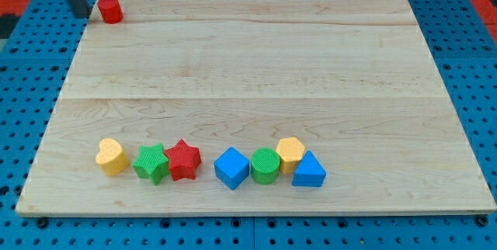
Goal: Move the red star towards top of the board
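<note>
The red star (184, 159) lies near the view's bottom left of the wooden board (256, 56), touching a green star (151, 162) on its left. My tip (80, 14) is at the view's top left corner of the board, just left of a red cylinder (110, 9), far from the red star.
A yellow heart (112, 156) lies left of the green star. Right of the red star lie a blue cube (231, 168), a green cylinder (265, 165), a yellow hexagon (290, 154) and a blue triangle (309, 170). A blue pegboard (466, 64) surrounds the board.
</note>
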Robot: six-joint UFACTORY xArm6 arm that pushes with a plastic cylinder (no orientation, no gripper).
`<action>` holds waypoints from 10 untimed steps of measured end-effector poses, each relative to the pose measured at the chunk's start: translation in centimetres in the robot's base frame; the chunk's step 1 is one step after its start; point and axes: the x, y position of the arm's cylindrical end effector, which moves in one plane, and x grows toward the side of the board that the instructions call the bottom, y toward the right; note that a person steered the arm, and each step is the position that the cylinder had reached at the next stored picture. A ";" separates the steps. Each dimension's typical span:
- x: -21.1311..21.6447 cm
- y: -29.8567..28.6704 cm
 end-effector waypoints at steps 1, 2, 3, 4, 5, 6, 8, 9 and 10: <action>2.3 5.6; 6.8 9.7; 6.8 13.4; 6.8 14.0; 6.7 14.9; 6.8 21.7; 16.7 44.1; 25.4 49.3; 33.6 47.2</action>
